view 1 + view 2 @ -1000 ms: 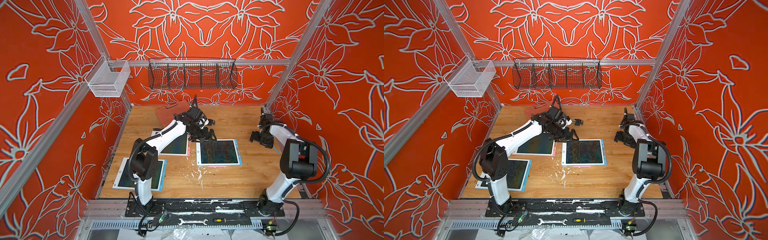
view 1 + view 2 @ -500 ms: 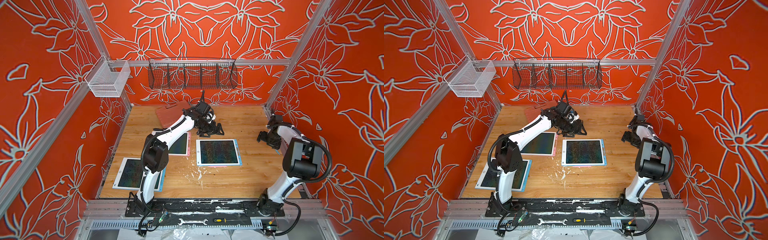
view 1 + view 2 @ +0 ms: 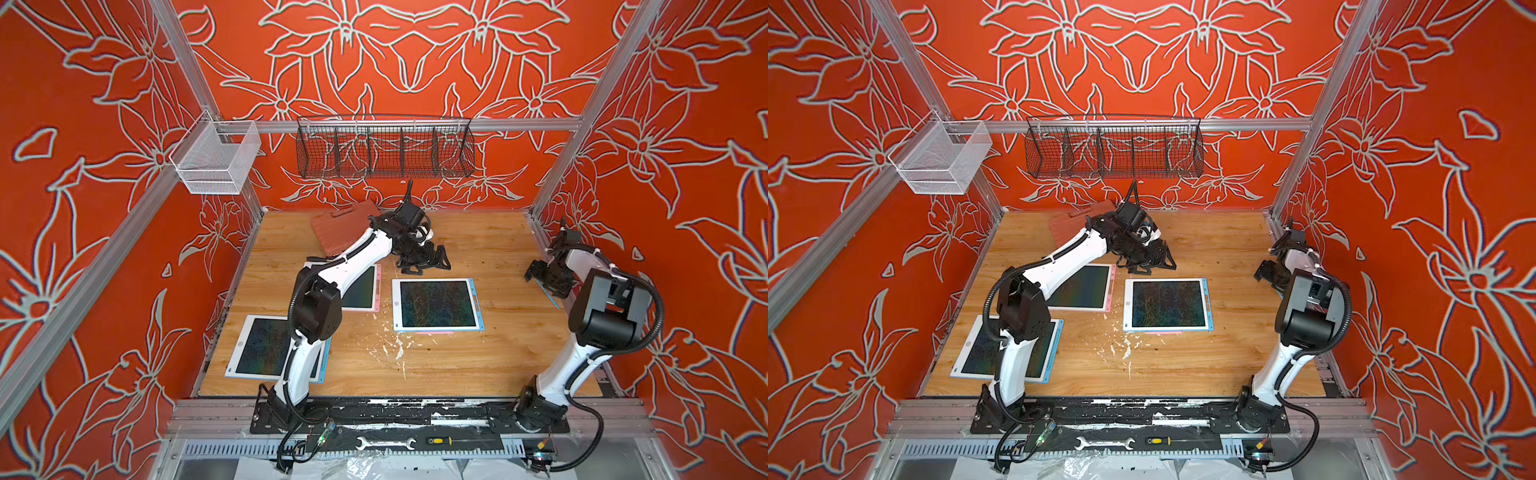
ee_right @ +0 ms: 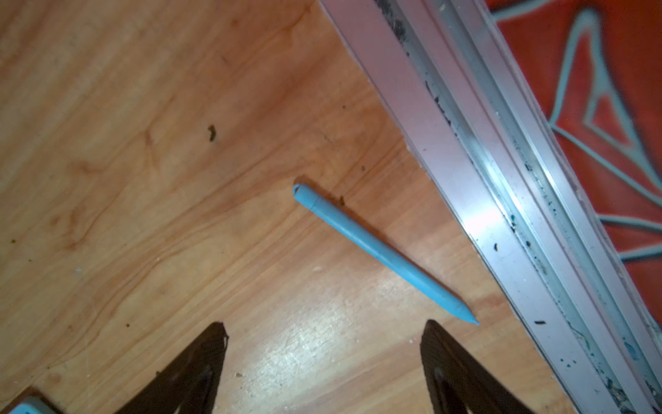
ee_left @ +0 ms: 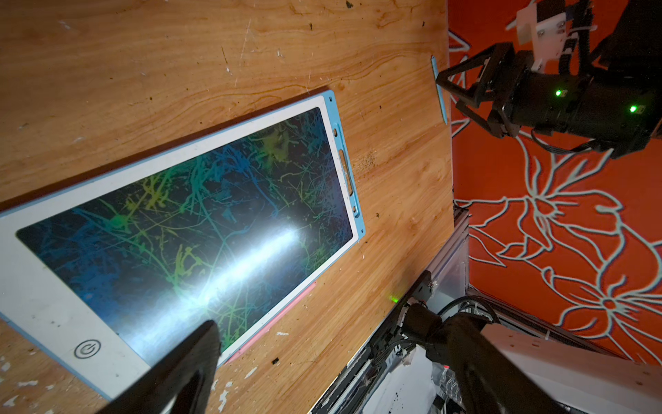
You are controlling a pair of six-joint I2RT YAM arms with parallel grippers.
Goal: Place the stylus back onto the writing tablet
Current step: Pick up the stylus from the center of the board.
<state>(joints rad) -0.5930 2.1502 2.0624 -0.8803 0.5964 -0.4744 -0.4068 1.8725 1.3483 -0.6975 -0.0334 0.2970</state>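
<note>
The blue stylus (image 4: 385, 252) is seen on the wood (image 4: 179, 179) by the right rail (image 4: 483, 179), near the spread, empty right gripper (image 4: 324, 329), well apart from the blue-edged tablet (image 3: 436, 305); grasping and placing are left.

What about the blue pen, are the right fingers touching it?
Apart. The right wrist view shows a gap between the thin blue plastic stylus and both black right fingers.

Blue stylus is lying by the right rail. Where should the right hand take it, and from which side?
Grip the stylus mid-barrel, coming straight down from above, the open right hand closing across its width. It lies flat on the table, and its tip tapers near the rail, so the even middle probably holds best.
</note>
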